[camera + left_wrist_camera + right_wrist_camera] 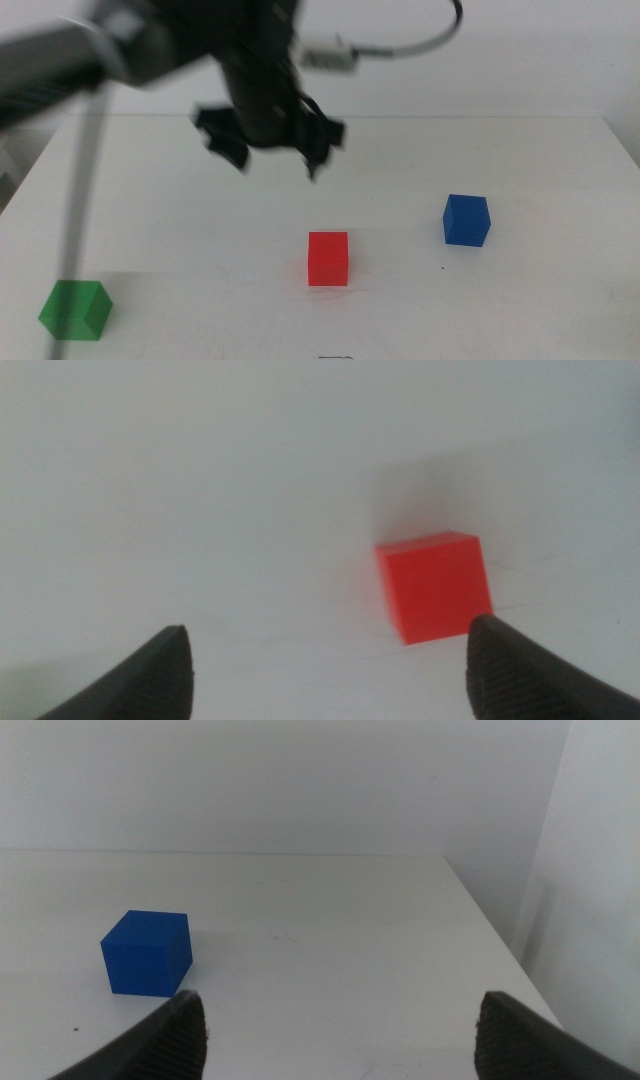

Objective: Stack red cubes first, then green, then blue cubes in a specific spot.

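The red cube (328, 258) sits on the white table near the front middle; it also shows in the left wrist view (434, 586). The green cube (76, 309) is at the front left. The blue cube (466, 219) is to the right of the red one and shows in the right wrist view (147, 952). My left gripper (275, 160) is open and empty, blurred, hovering above the table behind and left of the red cube. In the left wrist view the cube shows near the gripper's right jaw. My right gripper (340, 1030) is open and empty, out of the middle view.
The table's (560, 300) right edge shows in the right wrist view (490, 930), with a white wall behind. A cable (420, 40) loops above the left arm.
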